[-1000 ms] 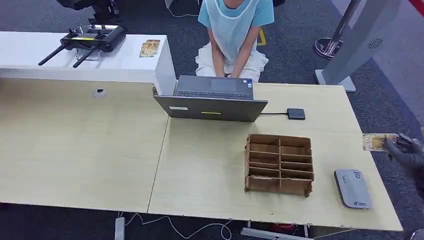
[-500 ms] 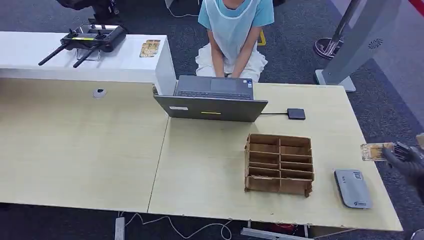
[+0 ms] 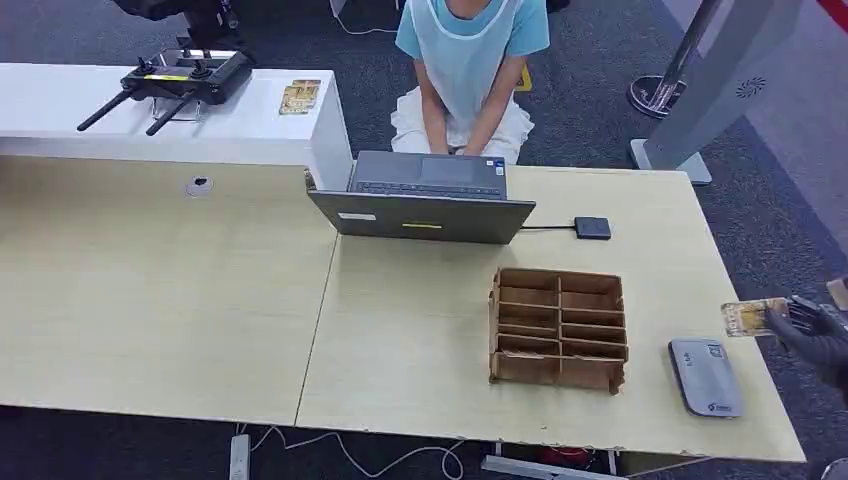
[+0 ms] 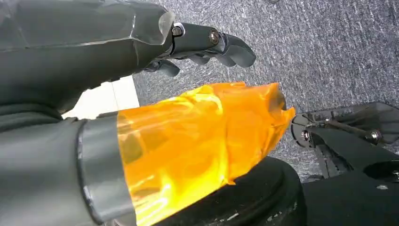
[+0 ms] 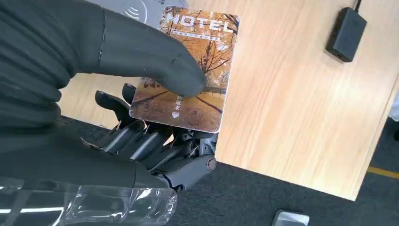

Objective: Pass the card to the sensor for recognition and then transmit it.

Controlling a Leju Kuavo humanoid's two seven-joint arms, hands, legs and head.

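My right hand [image 3: 818,330] reaches in at the table's right edge and holds a hotel card [image 3: 746,318] above the table. The card hangs just beyond the far right corner of the grey card sensor [image 3: 706,377], which lies flat near the front right corner. Up close, the card [image 5: 197,61] shows an autumn picture and the word HOTEL. The thumb presses on its face and the fingers [image 5: 141,136] support it from below. A bit of the sensor [image 5: 134,7] shows past the card. My left hand [image 4: 94,56] hangs over grey carpet, loosely bent, holding nothing.
A cardboard divider box [image 3: 558,328] stands left of the sensor. An open laptop [image 3: 425,200] and a small black device [image 3: 592,228] lie farther back, with a person [image 3: 470,60] seated behind. A white counter [image 3: 250,125] carries a black controller [image 3: 185,78] and another card [image 3: 299,97].
My right hand has carried the card nearer to me along the table's right edge, closer to the grey sensor. Nothing else has moved.
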